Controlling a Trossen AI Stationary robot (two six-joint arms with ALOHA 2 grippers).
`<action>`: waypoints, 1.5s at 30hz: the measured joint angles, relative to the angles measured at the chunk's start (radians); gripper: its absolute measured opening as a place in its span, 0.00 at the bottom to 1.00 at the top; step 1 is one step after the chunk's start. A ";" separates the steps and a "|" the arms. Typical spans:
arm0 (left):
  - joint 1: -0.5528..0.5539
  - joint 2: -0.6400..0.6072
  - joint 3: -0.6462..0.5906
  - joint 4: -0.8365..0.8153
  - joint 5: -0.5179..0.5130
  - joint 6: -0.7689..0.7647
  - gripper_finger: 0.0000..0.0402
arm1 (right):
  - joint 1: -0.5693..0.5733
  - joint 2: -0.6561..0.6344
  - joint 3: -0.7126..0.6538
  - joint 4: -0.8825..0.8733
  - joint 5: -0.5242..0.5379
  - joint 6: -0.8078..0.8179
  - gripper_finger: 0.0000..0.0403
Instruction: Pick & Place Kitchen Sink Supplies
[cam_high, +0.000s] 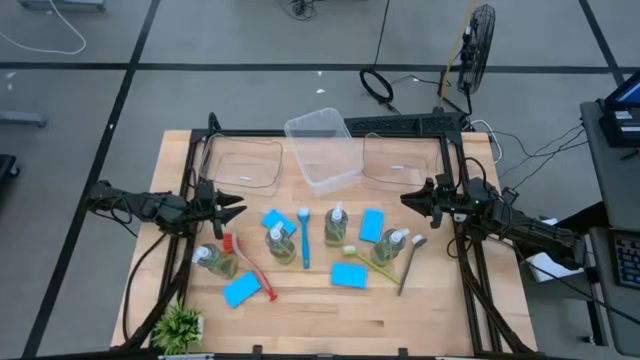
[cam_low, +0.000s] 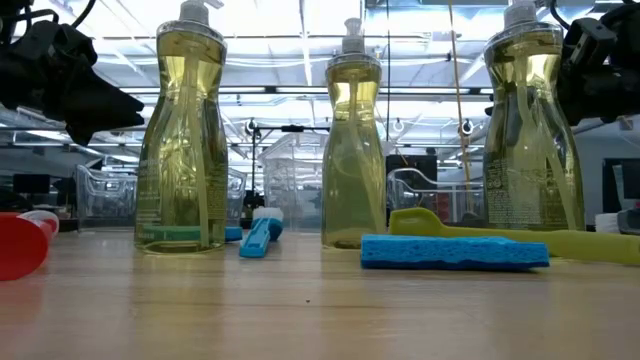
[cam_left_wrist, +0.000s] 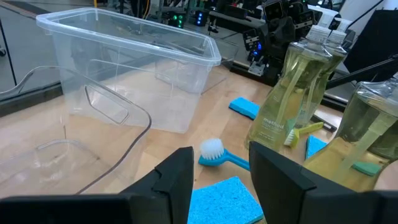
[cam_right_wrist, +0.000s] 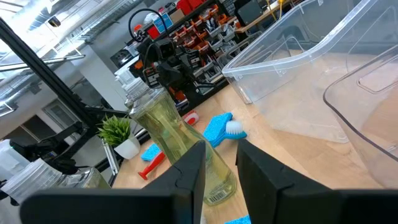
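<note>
Bottles (cam_high: 337, 226): stood mid-table among sponges (cam_high: 349, 275) and brushes (cam_high: 304, 236), none binned.
Left gripper (cam_high: 237, 208): fingers parted, nothing held.
Right gripper (cam_high: 406, 199): parted narrowly, empty.
Advice: bottle should be gripped at the waist, kept upright.

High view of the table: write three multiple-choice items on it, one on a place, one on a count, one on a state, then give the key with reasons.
1. Where does the small potted plant stand?
A. At the table's near left corner
B. Inside a clear bin
C. Beside the right gripper

2. How many soap pump bottles are on the table?
A. Two
B. Four
C. Six

3. What is in the left gripper?
A. A blue sponge
B. A red brush
C. Nothing

Key:
1 A: it sits at the lower left corner in the high view.
2 B: four bottles show, the leftmost lying on its side.
3 C: its fingers stand apart and empty in the left wrist view.
</note>
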 joint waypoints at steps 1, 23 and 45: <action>0.000 0.000 0.000 0.000 0.000 0.000 0.39 | 0.000 0.000 0.000 0.000 0.000 0.000 0.20; 0.000 0.000 0.000 0.000 0.000 0.000 0.39 | 0.000 0.000 -0.003 0.143 0.000 0.000 0.20; 0.000 0.000 0.000 0.019 -0.025 0.000 0.39 | 0.000 0.000 0.011 0.473 -0.071 -0.054 0.20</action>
